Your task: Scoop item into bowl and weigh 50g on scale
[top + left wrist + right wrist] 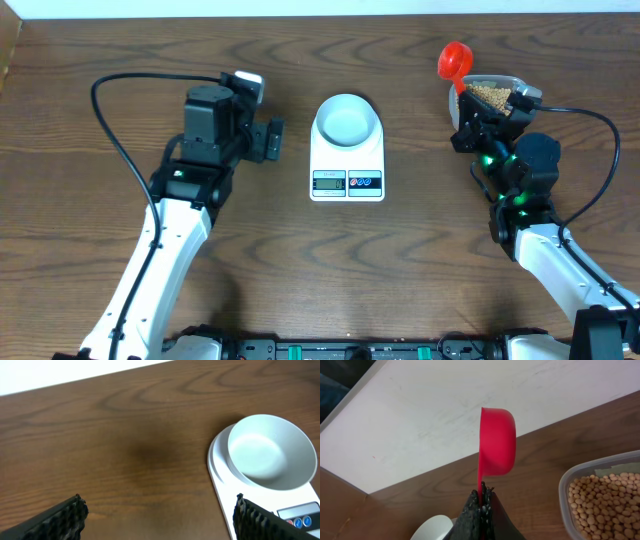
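The pale bowl (347, 118) sits empty on the white scale (347, 178) at the table's middle; both show in the left wrist view, bowl (270, 450) and scale (222, 480). The tan beans (489, 96) fill a clear tub (508, 82) at the far right, also in the right wrist view (607, 500). My right gripper (462, 88) is shut on the handle of a red scoop (454, 60), held on edge beside the tub; the scoop (496, 447) looks empty. My left gripper (272, 140) is open and empty, left of the scale.
A pale wall or board (445, 405) runs along the table's far edge behind the scoop. Black cables (120, 140) trail from both arms over the wood.
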